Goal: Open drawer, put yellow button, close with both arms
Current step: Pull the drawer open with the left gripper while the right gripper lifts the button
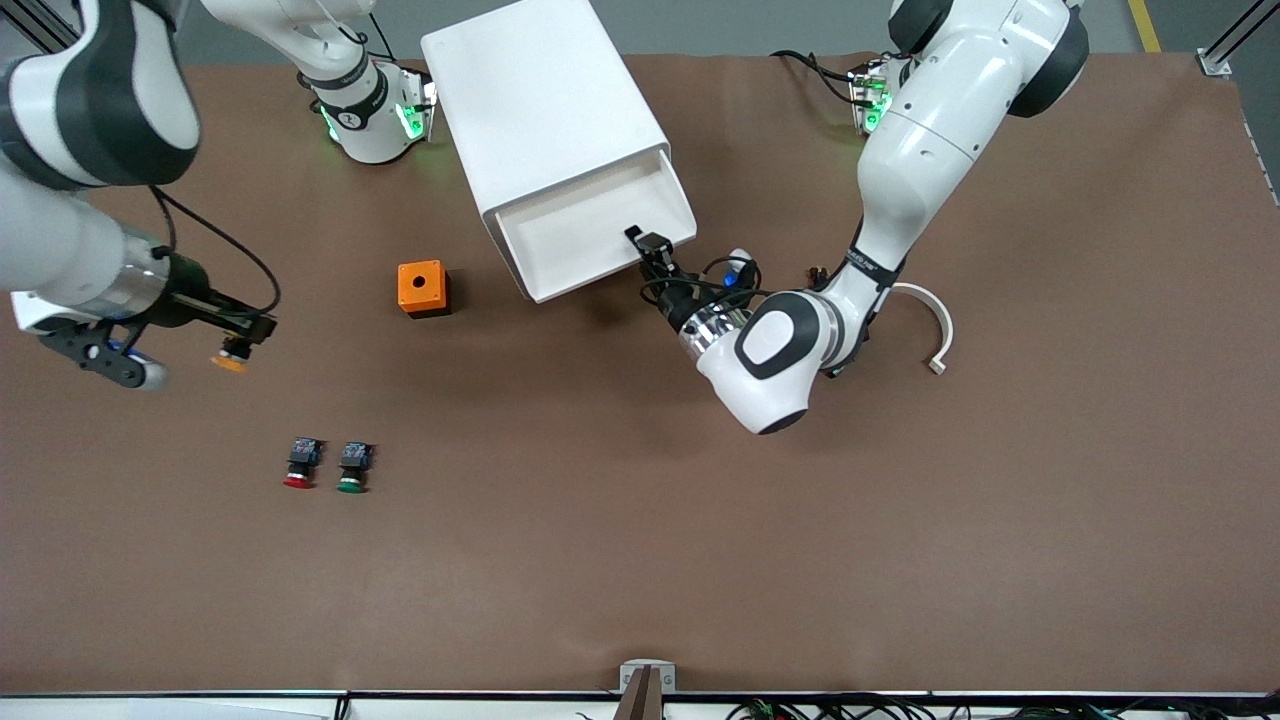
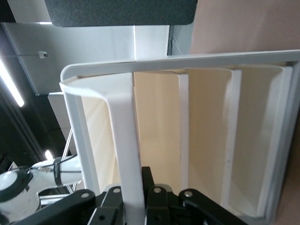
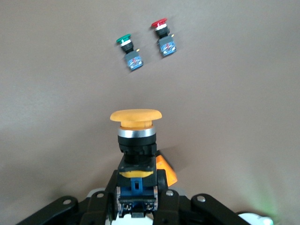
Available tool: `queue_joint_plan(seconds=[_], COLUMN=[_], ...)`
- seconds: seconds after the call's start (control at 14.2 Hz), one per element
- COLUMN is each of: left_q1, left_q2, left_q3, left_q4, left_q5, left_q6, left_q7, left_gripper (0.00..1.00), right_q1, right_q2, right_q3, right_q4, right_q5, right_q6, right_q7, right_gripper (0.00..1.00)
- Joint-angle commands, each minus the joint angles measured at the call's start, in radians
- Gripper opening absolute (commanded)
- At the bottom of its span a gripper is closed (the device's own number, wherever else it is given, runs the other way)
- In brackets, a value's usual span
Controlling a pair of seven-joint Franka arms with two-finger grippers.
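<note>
The white cabinet (image 1: 540,100) lies on the table with its highest drawer (image 1: 585,235) pulled out; its tray looks empty. My left gripper (image 1: 647,250) is shut on the drawer's front lip, which shows as a white strip (image 2: 131,154) between the fingers in the left wrist view. My right gripper (image 1: 243,338) is shut on the yellow button (image 1: 230,358) and holds it in the air over the brown table at the right arm's end. In the right wrist view the button (image 3: 136,123) sits cap-outward between the fingers (image 3: 111,187).
An orange box (image 1: 423,288) stands between the held button and the cabinet. A red-capped button (image 1: 300,465) and a green-capped button (image 1: 353,467) lie side by side nearer the camera. A white curved piece (image 1: 932,325) lies by the left arm. The three lower drawer fronts (image 2: 206,140) are closed.
</note>
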Motion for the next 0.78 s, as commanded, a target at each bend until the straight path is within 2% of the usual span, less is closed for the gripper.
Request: queue_joint_plan(seconds=[0.0,0.21,0.35,0.42,0.49,0.57,0.71], left_q1=[0.033,0.046,0.046,0.05,0.055,0.059,0.064], left_q2=[0.008,0.009,0.009,0.008,0.008,0.005,0.0], left_q3=[0.004,0.004,0.005,0.004,0.004,0.004,0.004], left_q4=[0.01,0.01,0.012,0.012,0.012,0.012,0.022], left_q5=[-0.022,-0.021,-0.021,-0.021,-0.021,-0.022,-0.024], left_q6=[-0.002,0.0,0.0,0.0,0.0,0.0,0.001], left_q7=[0.021,0.026,0.058,0.073,0.1,0.145,0.235], left_gripper=[0.12,0.18,0.24,0.33,0.46,0.66,1.0], right_q1=[0.094,0.209,0.292,0.326,0.355,0.381,0.436], right_q2=[-0.021,-0.018,-0.014,-0.011,-0.002,0.004,0.019], right_q3=[-0.007,-0.007,-0.007,-0.007,-0.007,-0.009,-0.009], right_q4=[-0.018,-0.015,-0.009,-0.006,-0.006,-0.007,-0.006], right_q5=[0.022,0.085,0.088,0.089,0.089,0.089,0.088], right_q6=[0.034,0.097,0.129,0.14,0.16,0.179,0.215], right_q7=[0.198,0.422,0.554,0.613,0.664,0.71,0.811], right_gripper=[0.0,0.0,0.0,0.0,0.0,0.0,0.0])
